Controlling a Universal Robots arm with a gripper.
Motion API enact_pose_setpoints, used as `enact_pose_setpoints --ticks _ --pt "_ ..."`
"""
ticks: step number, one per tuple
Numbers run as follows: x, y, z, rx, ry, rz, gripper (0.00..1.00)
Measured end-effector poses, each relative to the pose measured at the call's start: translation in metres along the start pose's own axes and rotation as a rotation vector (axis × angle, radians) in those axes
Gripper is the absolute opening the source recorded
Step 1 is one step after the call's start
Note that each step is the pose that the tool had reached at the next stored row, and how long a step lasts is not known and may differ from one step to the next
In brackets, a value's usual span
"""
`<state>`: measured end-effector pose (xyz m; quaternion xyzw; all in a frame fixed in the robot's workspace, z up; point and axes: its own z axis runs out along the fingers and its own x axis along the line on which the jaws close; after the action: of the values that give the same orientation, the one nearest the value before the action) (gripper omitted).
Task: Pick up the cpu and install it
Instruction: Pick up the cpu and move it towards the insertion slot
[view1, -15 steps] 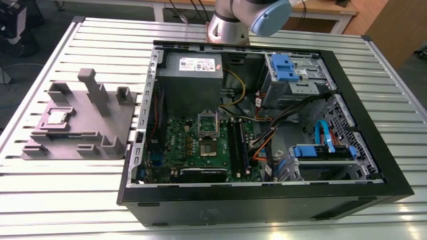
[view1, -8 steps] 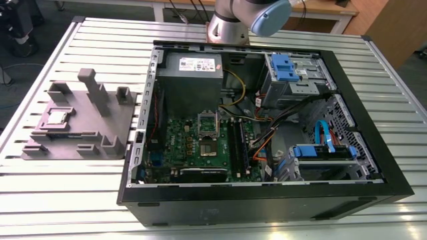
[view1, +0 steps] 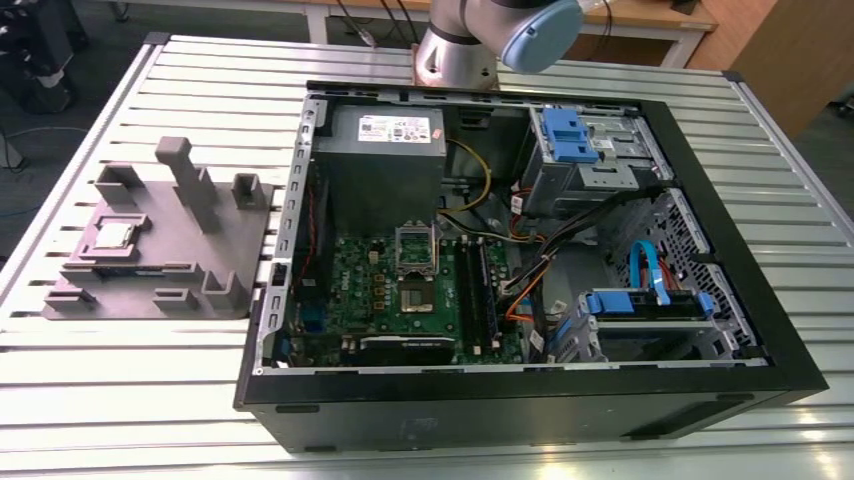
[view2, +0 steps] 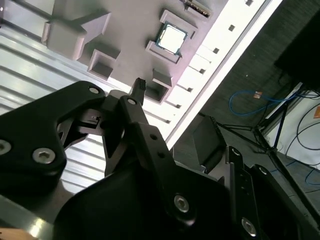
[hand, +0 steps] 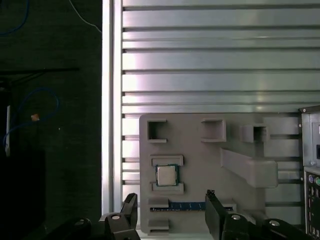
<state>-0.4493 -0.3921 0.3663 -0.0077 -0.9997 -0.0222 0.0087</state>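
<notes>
Silver-topped chip: the cpu (hand: 166, 175) lies flat in a square pocket of the grey plastic fixture (hand: 200, 155), untouched.
Gripper (hand: 170, 215): it hovers over the fixture's edge, near the cpu but apart from it, and holds nothing.
Fingers (hand: 216, 212): black and spread wide, with the fixture showing through the gap between them in the first wrist view.
Fixture's place: it sits on the slatted metal table (view1: 160, 400), at the exterior view's left of the open computer case (view1: 534, 400).
Socket (view1: 416, 262): metal-framed with a dark centre, it sits on the green motherboard (view1: 360, 290) inside the case, well apart from the cpu.
Arm (view1: 467, 45): it rises at the table's far side, behind the case.
</notes>
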Motion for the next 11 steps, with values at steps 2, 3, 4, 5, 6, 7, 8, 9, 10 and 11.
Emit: enact_pose_setpoints --ticks 2,3,4,5,6,7,8,9,10,11 --pt "0.0000 0.0000 0.0008 0.0001 0.0005 -0.005 0.65" --pt "0.0000 0.0000 0.0011 0.0001 0.0006 -0.005 0.65" --pt "0.0000 0.0000 0.0014 0.0001 0.0008 -0.005 0.65" --pt "0.0000 0.0000 0.0015 0.0001 0.0012 -0.005 0.65" --pt "0.0000 0.0000 0.0017 0.0002 0.0015 -0.005 0.65" --pt "0.0000 -0.0001 0.0017 0.0003 0.0016 -0.005 0.65" --pt "0.0000 0.0000 0.0018 0.0003 0.0015 -0.005 0.65" --pt "-0.0001 0.0000 0.0019 0.0004 0.0015 -0.005 0.65" --pt "-0.0001 -0.0001 0.0022 0.0004 0.0014 -0.005 0.65" --pt "-0.0001 -0.0001 0.0025 0.0004 0.0014 -0.005 0.65"
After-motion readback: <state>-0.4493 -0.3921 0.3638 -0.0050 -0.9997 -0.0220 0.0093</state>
